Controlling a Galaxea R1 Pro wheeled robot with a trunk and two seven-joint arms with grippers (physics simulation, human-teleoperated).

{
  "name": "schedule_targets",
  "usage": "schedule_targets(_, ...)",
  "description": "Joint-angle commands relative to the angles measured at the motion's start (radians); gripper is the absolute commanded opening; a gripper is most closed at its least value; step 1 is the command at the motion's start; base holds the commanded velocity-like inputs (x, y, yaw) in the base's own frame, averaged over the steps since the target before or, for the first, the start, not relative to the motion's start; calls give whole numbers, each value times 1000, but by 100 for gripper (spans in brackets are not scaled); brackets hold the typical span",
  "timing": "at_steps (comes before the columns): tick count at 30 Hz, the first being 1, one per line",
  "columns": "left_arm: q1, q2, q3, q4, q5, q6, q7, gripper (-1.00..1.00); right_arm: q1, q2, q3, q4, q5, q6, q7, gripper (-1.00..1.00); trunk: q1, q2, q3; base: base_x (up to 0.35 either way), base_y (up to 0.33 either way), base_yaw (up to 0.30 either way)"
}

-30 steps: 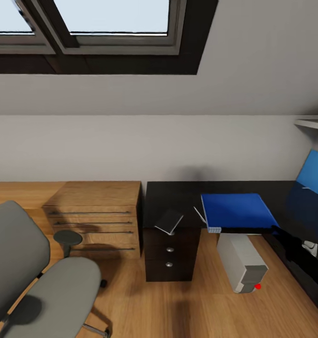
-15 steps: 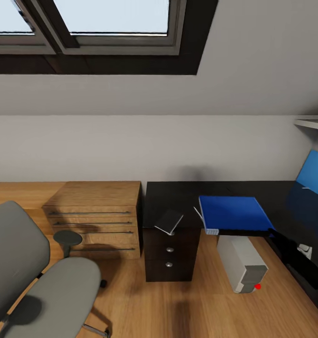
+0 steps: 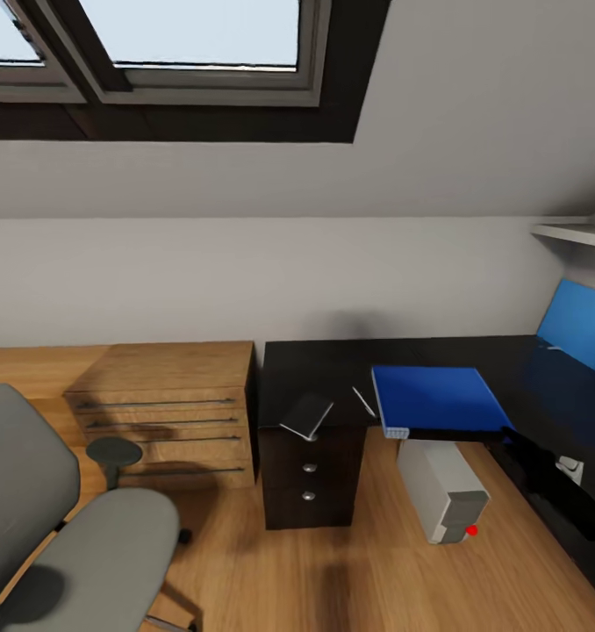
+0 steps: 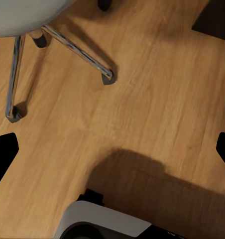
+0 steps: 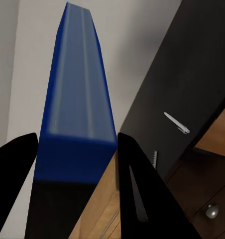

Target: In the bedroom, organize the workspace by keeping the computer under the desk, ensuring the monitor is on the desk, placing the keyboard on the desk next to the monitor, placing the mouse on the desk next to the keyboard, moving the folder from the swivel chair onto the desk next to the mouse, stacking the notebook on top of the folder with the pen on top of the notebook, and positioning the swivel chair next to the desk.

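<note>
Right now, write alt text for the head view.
A bright blue folder is held up by the right gripper in front of the glossy black desk, which holds a pen and a small notebook. The grey computer tower stands beneath, an oak chest and grey swivel chair further left.

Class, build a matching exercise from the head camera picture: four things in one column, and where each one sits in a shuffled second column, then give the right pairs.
Things:
1. folder
2. computer
3. swivel chair
4. oak chest

Places:
A. on the floor under the desk
B. held up in the right gripper
C. against the wall, beside the desk's drawer unit
D. on the open floor, apart from the desk

Pairs: 1-B, 2-A, 3-D, 4-C
</note>
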Motion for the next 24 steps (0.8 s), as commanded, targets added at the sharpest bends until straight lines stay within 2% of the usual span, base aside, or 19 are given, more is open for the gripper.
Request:
schedule_targets(1, 0, 0, -4, 0, 8, -3, 3, 100, -1, 0, -3, 1, -1, 5, 2, -100, 0, -1, -1, 0, 0, -220)
schedule_targets(7, 0, 0, -4, 0, 8, -3, 3, 100, -1, -3, -4, 0, -1, 5, 3, -100, 0, -1, 1, 0, 0, -115)
schedule_targets(24, 0, 0, -5, 1, 8, -3, 3, 100, -1, -12, -4, 0, -1, 5, 4, -100, 0, -1, 2, 0, 0, -5)
